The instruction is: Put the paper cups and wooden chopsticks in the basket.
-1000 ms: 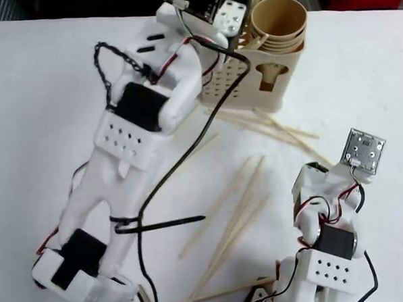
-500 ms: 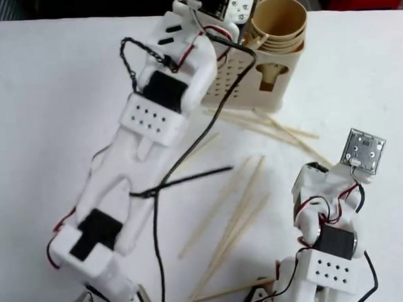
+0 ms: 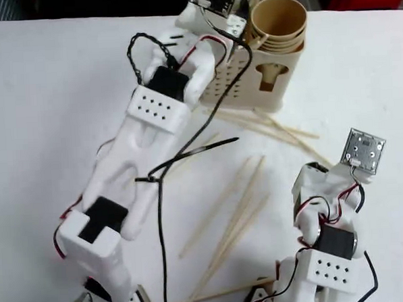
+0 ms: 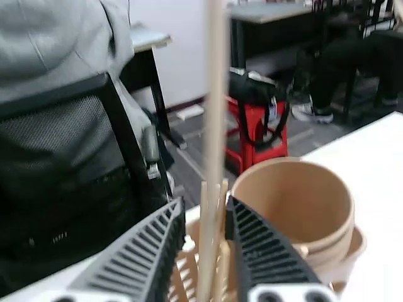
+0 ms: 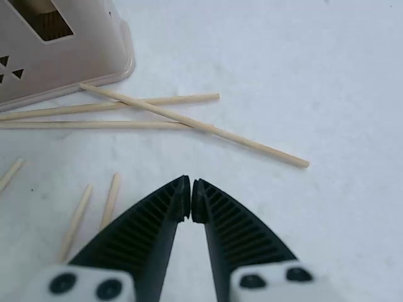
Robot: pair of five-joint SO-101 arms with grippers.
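Evenly pale, straight wooden chopstick in left gripper; tan cups nested.

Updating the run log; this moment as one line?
left gripper: shut on chopstick, over basket | right gripper: shut, empty | paper cups: in basket | loose chopsticks: on table

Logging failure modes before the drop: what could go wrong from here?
1. The left gripper holds a chopstick upright above the basket, close beside the paper cups. Once released, it may land in a cup or tip over the rim.
2. That arm's black cable crosses over loose chopsticks, so pulling back could drag them.
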